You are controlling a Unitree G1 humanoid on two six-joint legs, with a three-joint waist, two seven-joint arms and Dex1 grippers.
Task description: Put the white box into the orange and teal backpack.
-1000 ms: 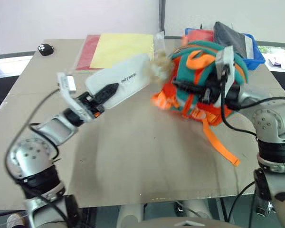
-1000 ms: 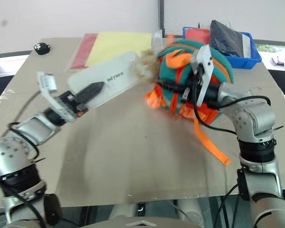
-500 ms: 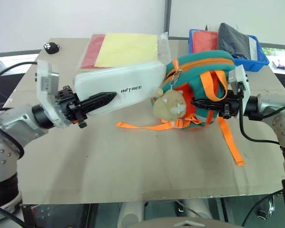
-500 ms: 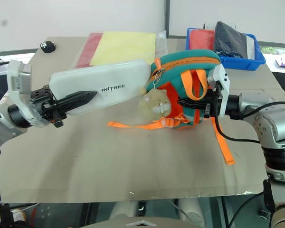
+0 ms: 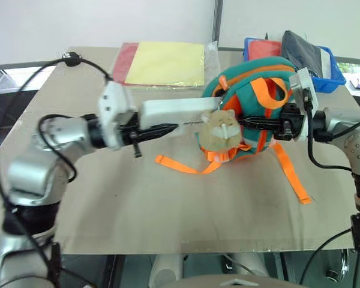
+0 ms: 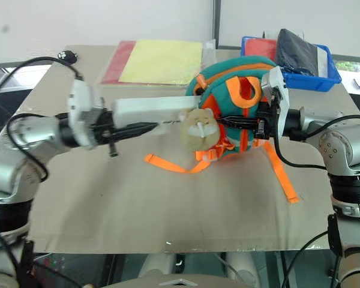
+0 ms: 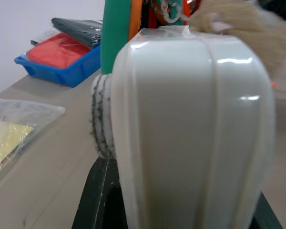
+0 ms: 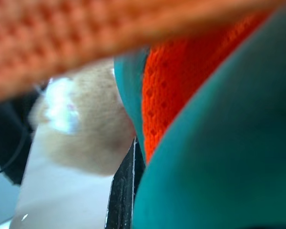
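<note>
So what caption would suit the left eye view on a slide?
Left gripper pushes the white box edge-on toward the orange and teal backpack, which the right gripper holds.

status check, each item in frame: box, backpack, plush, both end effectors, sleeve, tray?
white box: held edge-up in the left end effector, far end at the backpack's mouth, behind the plush toy.
backpack: resting on the table, gripped by the right end effector, straps loose.
plush toy: hanging at the backpack's front.
clear sleeve: flat on the table.
blue tray: on the table, loaded.
</note>
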